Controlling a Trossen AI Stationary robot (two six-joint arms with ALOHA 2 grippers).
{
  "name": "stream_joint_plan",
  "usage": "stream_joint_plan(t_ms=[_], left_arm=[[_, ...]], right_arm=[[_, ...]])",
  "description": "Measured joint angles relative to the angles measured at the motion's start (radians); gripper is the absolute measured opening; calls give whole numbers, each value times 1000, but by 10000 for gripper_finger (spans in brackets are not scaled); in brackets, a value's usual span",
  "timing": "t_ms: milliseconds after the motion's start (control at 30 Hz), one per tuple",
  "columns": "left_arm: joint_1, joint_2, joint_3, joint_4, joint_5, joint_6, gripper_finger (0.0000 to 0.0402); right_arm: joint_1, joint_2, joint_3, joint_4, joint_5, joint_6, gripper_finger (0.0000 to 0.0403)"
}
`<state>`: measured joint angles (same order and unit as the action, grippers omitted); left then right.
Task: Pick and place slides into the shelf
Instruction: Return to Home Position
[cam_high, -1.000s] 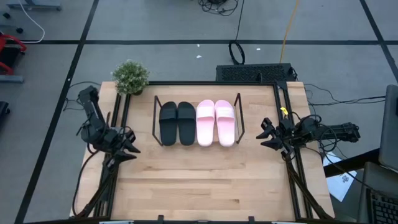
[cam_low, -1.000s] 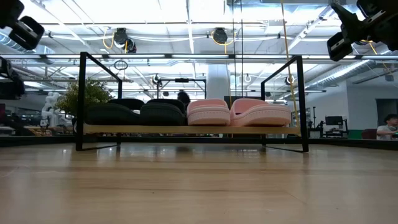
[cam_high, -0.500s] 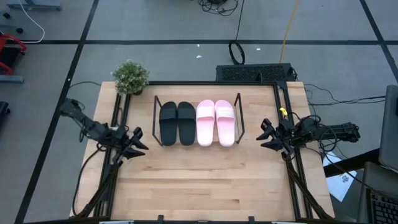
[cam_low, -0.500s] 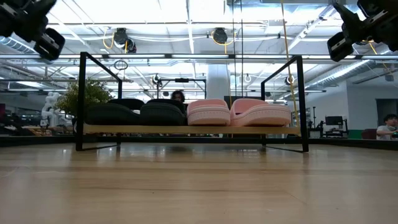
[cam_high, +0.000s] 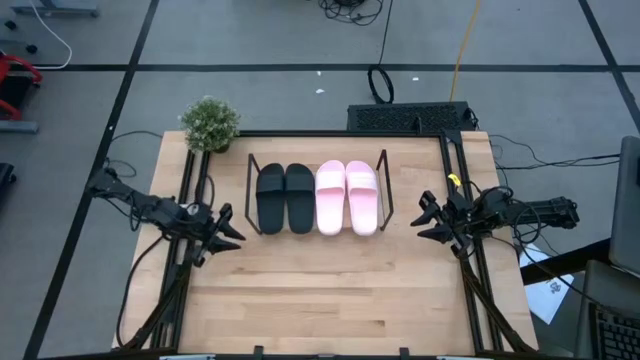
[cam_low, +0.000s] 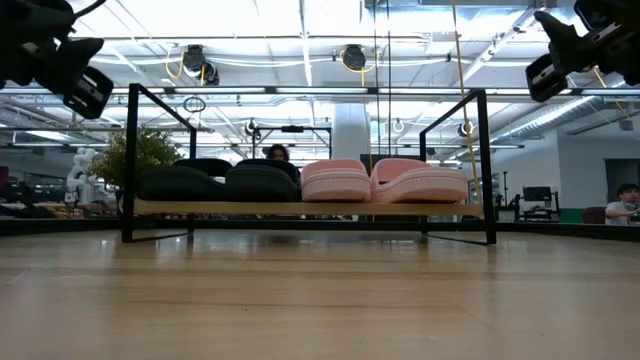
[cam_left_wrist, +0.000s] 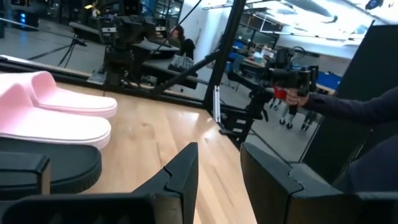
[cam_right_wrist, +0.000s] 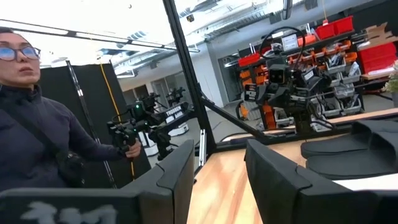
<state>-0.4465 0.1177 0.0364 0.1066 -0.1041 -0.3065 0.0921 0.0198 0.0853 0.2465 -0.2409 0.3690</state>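
The left gripper (cam_high: 233, 224), fingers spread and empty, hovers over the pale plank table (cam_high: 320, 290), and just to its right stands the shelf (cam_high: 249, 195), a low rectangular frame of thin black rods. Inside lie four broad-strapped slides (cam_high: 300, 197) side by side: the matte black pair (cam_high: 271, 198) nearest that gripper, then the smooth light pink pair (cam_high: 361, 197). Right of the pink pair hangs the right gripper (cam_high: 420, 216), fingers likewise parted and holding nothing, near the shelf but clear of it.
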Motion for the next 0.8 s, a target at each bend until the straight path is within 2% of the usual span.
stream_joint_plan(t_ms=[400, 600, 800], left_arm=[[0, 0, 0, -54, -50, 16, 118], [0, 0, 0, -55, -52, 15, 118], [0, 0, 0, -60, -55, 36, 118]], right_arm=[[0, 0, 0, -56, -9, -18, 134], [0, 0, 0, -89, -50, -51, 134], [0, 0, -1, -134, -46, -70, 135]])
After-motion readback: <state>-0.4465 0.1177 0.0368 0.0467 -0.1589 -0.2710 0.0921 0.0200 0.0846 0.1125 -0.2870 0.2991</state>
